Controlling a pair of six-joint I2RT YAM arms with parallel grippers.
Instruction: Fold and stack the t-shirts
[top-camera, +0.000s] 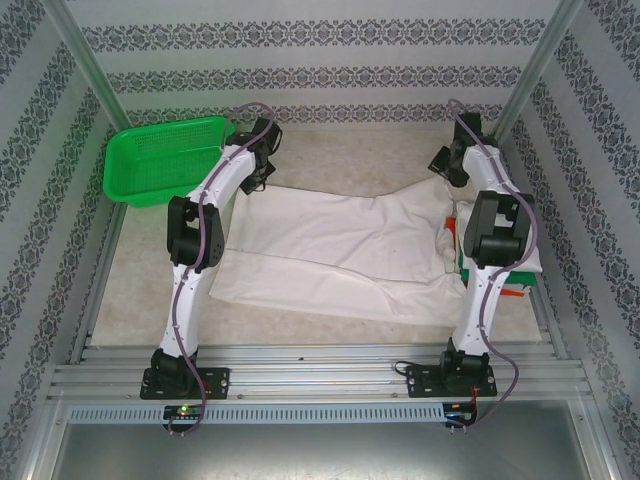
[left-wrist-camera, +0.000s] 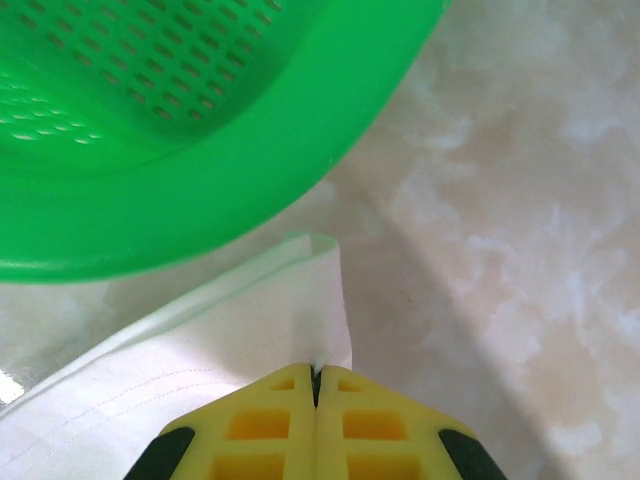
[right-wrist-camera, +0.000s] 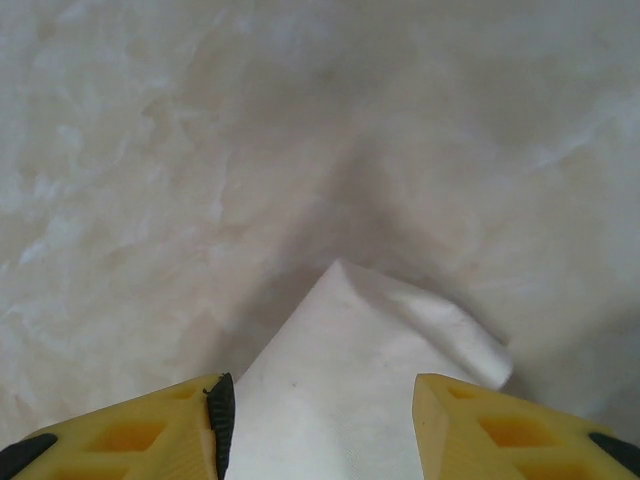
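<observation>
From above, one white t-shirt (top-camera: 330, 245) lies spread and wrinkled across the tabletop (top-camera: 150, 300) between the two arms. It looks partly doubled over along its length, but it is not yet a neat packet. A folded stack (top-camera: 512, 285) with orange-red and green edges sits at the right, half hidden under the right arm, so some shirts appear finished. The green basket (top-camera: 165, 160) stands at the far left. The left claw (top-camera: 262, 182) is at the shirt's far left corner and the right claw (top-camera: 448, 172) at its far right corner. By my reading this shirt is mid-fold; the remaining folds and the move onto the stack are still to do.

In the left wrist view, the left claw (left-wrist-camera: 316, 372) has its yellow fingers pressed together on the corner of the white t-shirt (left-wrist-camera: 200, 370). The cloth runs away to the left from the pinch. The green basket (left-wrist-camera: 200, 150) rises just beyond that corner, and bare tabletop (left-wrist-camera: 500, 250) lies to the right.

In the right wrist view, the right claw (right-wrist-camera: 318, 385) has its jaws apart and holds nothing. A pointed corner of the white t-shirt (right-wrist-camera: 340, 350) stands raised off the tabletop (right-wrist-camera: 200, 150) between the two fingers, touching neither as far as I can see. Its tip is curled over toward the right finger.
</observation>
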